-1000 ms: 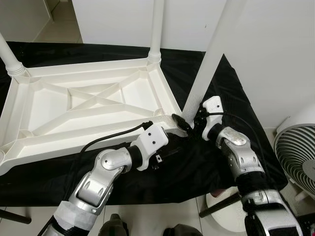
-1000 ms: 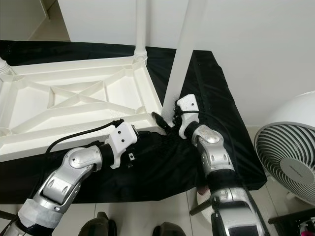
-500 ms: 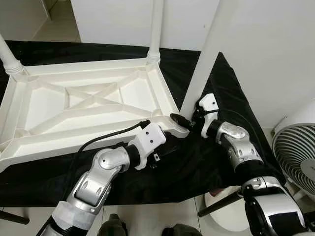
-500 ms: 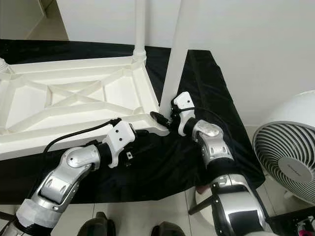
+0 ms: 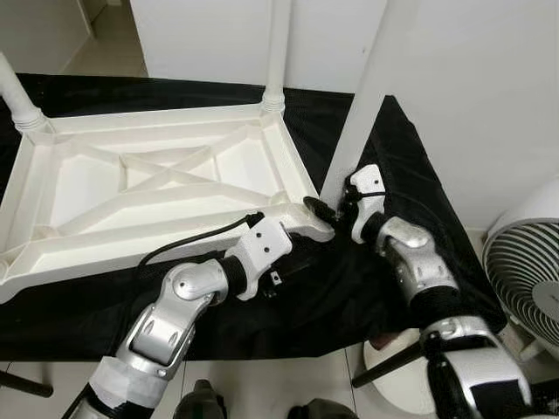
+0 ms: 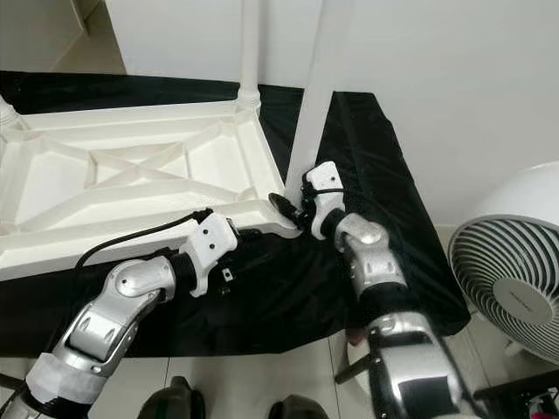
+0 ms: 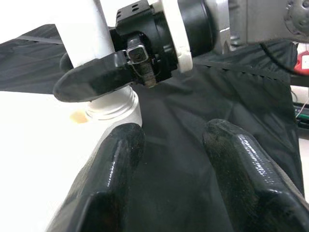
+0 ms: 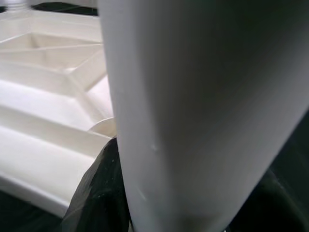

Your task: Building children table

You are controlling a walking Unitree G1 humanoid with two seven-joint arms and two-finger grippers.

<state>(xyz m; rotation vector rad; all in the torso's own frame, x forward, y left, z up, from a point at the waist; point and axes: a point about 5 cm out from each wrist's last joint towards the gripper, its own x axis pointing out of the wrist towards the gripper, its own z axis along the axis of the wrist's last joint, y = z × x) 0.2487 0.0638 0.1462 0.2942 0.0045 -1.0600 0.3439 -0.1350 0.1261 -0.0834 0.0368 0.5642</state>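
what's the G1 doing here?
It is assembling a white children's table top that lies upside down on a black cloth. The right tool is clamped round the base of a white leg at the near corner socket. The left tool hovers open beside that corner, touching nothing.

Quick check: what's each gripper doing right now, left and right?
Left gripper: open, holding nothing, just beside the table corner.
Right gripper: shut on the white table leg near its base.
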